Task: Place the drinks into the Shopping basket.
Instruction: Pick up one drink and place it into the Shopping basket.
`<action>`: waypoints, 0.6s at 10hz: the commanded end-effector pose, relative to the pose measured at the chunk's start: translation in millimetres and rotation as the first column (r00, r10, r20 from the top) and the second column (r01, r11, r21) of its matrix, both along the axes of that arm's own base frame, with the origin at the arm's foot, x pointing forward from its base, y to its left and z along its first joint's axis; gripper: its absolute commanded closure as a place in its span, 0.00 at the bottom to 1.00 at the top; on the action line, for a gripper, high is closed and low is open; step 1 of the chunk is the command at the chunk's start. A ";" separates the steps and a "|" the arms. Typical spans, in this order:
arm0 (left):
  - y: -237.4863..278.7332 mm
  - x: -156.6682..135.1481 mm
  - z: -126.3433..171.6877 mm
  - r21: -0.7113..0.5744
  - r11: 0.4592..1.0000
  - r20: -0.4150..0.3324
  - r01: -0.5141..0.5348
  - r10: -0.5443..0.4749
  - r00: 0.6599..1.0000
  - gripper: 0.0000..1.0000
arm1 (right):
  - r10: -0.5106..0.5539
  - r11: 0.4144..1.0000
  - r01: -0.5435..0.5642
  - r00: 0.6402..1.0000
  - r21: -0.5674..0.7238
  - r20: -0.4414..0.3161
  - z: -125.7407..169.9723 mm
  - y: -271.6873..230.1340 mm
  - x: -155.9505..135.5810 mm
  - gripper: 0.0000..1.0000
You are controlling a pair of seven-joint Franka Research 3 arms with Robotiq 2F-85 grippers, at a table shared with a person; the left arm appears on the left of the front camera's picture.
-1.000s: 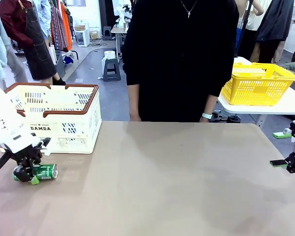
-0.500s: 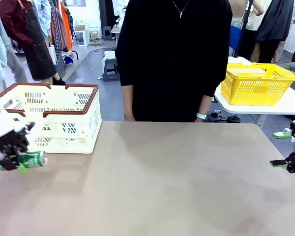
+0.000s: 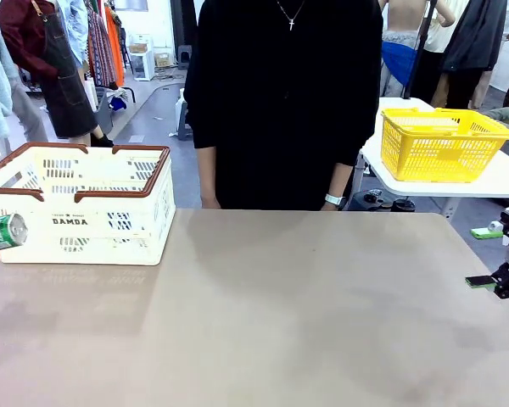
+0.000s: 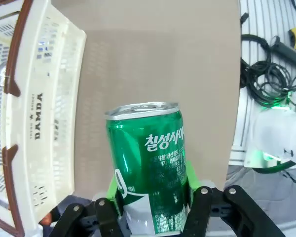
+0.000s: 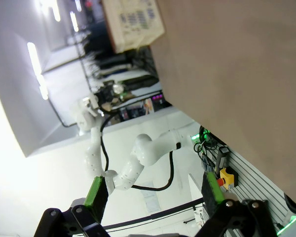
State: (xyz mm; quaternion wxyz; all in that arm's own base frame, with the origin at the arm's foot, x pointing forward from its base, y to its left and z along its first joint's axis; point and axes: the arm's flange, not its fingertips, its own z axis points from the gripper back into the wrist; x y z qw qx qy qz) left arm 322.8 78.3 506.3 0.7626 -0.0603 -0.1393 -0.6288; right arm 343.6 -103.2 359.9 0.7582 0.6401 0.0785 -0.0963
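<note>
A green can (image 4: 149,158) with white Korean lettering and a silver top is one of the drinks. It stands between the green pads of my left gripper (image 4: 150,195), which is shut on it above the table's edge. In the front view the same green can (image 3: 2,231) pokes in at the far left edge, lifted beside the Shopping basket (image 3: 78,203). This cream, brown-rimmed Shopping basket (image 4: 24,123) with "DAMDA" lettering lies close to the can. My right gripper (image 3: 492,281) hangs open and holds nothing at the table's right edge. Its fingers (image 5: 96,193) stand wide apart.
A person in black (image 3: 288,102) stands at the far side of the table (image 3: 288,305). A yellow mesh basket (image 3: 445,142) sits on a white table at the back right. Cables (image 4: 269,74) lie on the ribbed metal surface beyond the table edge.
My left gripper has lifted the green can off the table and carried it left, mostly out of the front view. The person has shifted slightly left. The right arm has not moved.
</note>
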 end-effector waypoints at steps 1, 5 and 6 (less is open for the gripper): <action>-2.6 -0.3 -12.8 0.022 1.000 -0.024 -0.007 0.008 1.000 1.00 | -0.001 1.000 0.001 1.000 -0.018 -0.018 4.3 0.5 -2.7 0.00; -18.6 28.4 54.0 0.043 0.897 -0.091 -0.440 0.442 0.892 1.00 | -0.001 1.000 0.001 1.000 -0.018 -0.018 4.3 0.5 -2.7 0.00; -15.8 61.2 77.9 0.034 0.817 -0.110 -0.575 0.575 0.811 1.00 | -0.001 1.000 0.001 1.000 -0.018 -0.018 4.3 0.5 -2.7 0.00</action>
